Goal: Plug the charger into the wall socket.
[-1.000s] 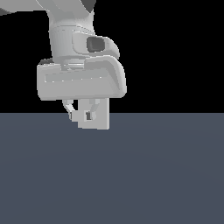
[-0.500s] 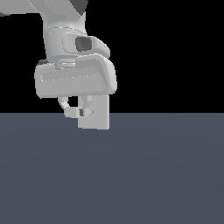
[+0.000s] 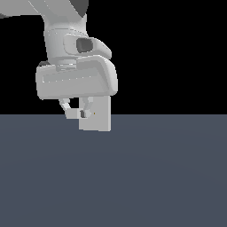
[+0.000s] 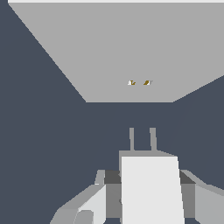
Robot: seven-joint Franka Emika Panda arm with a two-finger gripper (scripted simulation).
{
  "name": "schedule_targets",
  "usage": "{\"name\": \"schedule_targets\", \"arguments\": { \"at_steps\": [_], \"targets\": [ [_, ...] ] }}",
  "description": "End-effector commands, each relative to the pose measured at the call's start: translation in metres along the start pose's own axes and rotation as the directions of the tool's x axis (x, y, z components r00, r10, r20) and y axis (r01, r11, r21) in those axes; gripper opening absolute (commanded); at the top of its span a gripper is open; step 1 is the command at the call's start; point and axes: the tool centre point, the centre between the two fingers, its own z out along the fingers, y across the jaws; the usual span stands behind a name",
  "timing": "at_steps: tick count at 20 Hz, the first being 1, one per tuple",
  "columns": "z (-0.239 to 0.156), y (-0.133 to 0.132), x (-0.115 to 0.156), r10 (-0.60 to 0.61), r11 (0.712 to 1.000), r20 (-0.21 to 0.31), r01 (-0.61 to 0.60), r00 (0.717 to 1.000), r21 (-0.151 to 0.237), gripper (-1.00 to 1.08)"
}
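The wall socket [image 3: 100,119] is a flat upright light-grey plate standing on the dark floor. In the wrist view it [image 4: 109,48] fills the far side, with two small holes [image 4: 139,82] at its centre. My gripper [image 3: 76,111] hangs just in front of the plate's edge on the exterior view's left. It is shut on the charger [image 4: 151,188], a plain white block. The charger's two prongs [image 4: 131,139] point toward the plate and stop short of it, roughly in line with the holes. In the exterior view the charger [image 3: 73,114] is plainly visible between the fingertips.
A flat dark grey-blue floor [image 3: 155,177] spreads under everything. The background above it is black. The large white hand body [image 3: 76,82] covers the top of the plate in the exterior view.
The hand has shifted a little toward the exterior view's left, still holding the charger. The socket plate has not moved.
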Motion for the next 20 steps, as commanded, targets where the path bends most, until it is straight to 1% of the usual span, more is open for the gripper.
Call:
{"name": "schedule_targets", "arguments": {
  "at_steps": [1,12,16,20],
  "targets": [
    [0.001,0.000,0.004,0.000,1.000,0.000,0.000,1.000,0.000,-1.00],
    [0.008,0.001,0.040,0.001,1.000,0.001,-0.001,1.000,0.001,-1.00],
    [0.009,0.000,0.047,0.001,1.000,0.001,-0.001,1.000,0.001,-1.00],
    [0.010,0.000,0.048,0.001,1.000,0.000,-0.001,1.000,0.000,-1.00]
  ]
}}
